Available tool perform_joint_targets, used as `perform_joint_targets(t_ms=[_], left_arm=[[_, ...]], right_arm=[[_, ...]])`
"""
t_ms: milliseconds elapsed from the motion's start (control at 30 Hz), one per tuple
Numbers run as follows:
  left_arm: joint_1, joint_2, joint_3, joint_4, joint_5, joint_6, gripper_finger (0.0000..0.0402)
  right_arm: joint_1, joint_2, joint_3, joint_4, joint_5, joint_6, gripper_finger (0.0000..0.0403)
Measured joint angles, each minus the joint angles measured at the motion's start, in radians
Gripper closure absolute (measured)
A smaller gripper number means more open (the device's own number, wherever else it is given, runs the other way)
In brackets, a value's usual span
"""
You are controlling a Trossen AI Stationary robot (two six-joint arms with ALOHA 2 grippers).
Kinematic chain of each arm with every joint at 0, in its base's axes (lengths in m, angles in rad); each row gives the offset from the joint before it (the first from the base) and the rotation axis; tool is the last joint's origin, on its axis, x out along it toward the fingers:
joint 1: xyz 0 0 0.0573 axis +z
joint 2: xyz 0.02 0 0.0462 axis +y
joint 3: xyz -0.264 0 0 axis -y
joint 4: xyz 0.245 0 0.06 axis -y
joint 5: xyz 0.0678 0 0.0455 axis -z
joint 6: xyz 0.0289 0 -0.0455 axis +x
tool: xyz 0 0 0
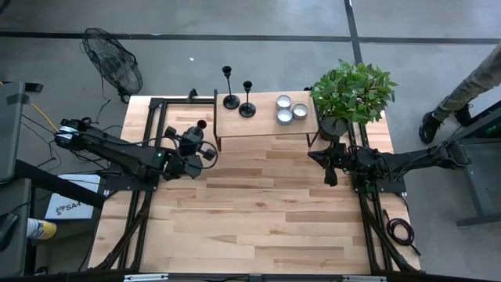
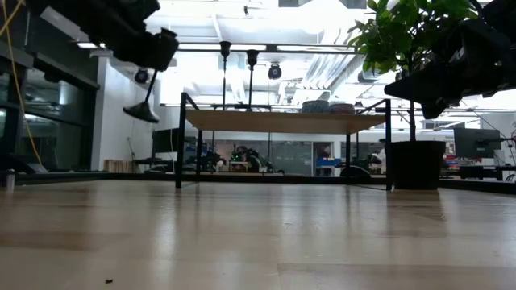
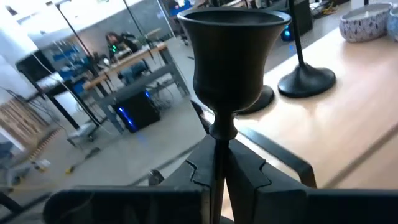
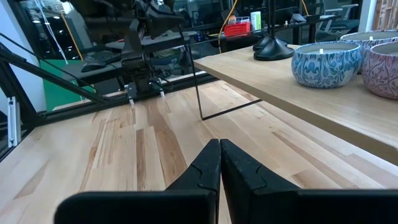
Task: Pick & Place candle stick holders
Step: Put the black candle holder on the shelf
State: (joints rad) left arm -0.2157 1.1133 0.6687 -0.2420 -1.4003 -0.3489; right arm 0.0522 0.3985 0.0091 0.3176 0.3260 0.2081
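Note:
Two black candle stick holders [image 1: 230,99] [image 1: 247,107] stand upright on their round bases on a small raised wooden shelf [image 1: 266,125] at the table's far side. A third candle stick holder [image 3: 231,56] is in my left gripper [image 1: 205,151], which is shut on it just left of the shelf and above the table. Over the table's right side, my right gripper [image 4: 219,155] is shut on nothing; the high view shows my right gripper [image 1: 329,168] near the shelf's right leg. My left gripper pinches the holder's thin stem [image 3: 219,149] just below the cup, between its two fingers. The fingers come about level from the table's left and lie across the stem. The holder is lifted clear and tilted, cup above the fingers, its round base [image 2: 142,113] hanging below.
Three patterned candle bowls [image 1: 290,110] sit on the shelf's right half. A potted plant [image 1: 352,94] stands at its right end. A fan [image 1: 113,63] stands on the floor beyond the far left corner, and a person's leg [image 1: 462,90] shows at far right. Bare wooden tabletop [image 1: 258,211] lies nearer.

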Motion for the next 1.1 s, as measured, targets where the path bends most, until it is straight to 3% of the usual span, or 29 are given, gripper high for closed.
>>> perform_joint_targets(t_ms=[633,1100], left_arm=[[0.000,0.000,0.197,0.007,-0.088,0.345,0.0385],[0.010,0.000,0.360,0.008,-0.007,0.555,0.0385]], right_arm=[[0.000,0.000,0.000,0.000,0.000,0.000,0.0398],[0.000,0.000,0.000,0.000,0.000,0.000,0.0398]])
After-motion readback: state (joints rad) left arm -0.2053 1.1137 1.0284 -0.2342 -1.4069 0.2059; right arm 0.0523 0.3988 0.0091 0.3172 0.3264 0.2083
